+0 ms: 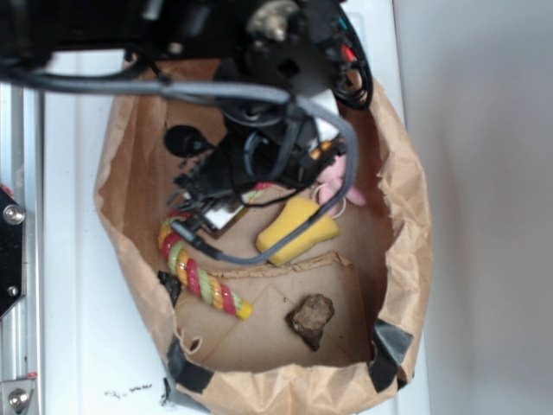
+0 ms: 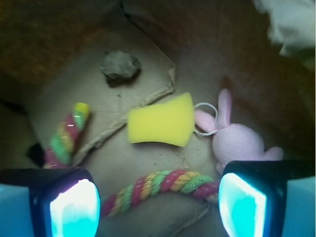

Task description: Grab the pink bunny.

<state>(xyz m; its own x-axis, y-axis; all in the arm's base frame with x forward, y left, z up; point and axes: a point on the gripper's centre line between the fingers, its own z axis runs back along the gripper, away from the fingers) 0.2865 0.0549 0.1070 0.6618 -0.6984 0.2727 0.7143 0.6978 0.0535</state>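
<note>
The pink bunny [image 2: 237, 138] lies on the bag floor right of the yellow sponge [image 2: 162, 120], its ear pointing up and its white loop touching the sponge. In the exterior view only a bit of the pink bunny [image 1: 335, 183] shows behind the arm. My gripper [image 2: 158, 205] is open above the bag floor, its jaws wide apart with the twisted rope [image 2: 163, 186] lying between them. The right finger [image 2: 244, 202] sits just below the bunny. In the exterior view the gripper [image 1: 220, 212] hangs inside the bag, mostly hidden by arm and cables.
A brown paper bag [image 1: 406, 251] walls in everything. Inside are the pink-yellow-green rope [image 1: 203, 277], the yellow sponge [image 1: 298, 229], a grey-brown rock [image 1: 311, 318] and a folded cardboard flap [image 2: 148, 64]. A metal rail [image 1: 13, 259] runs along the left.
</note>
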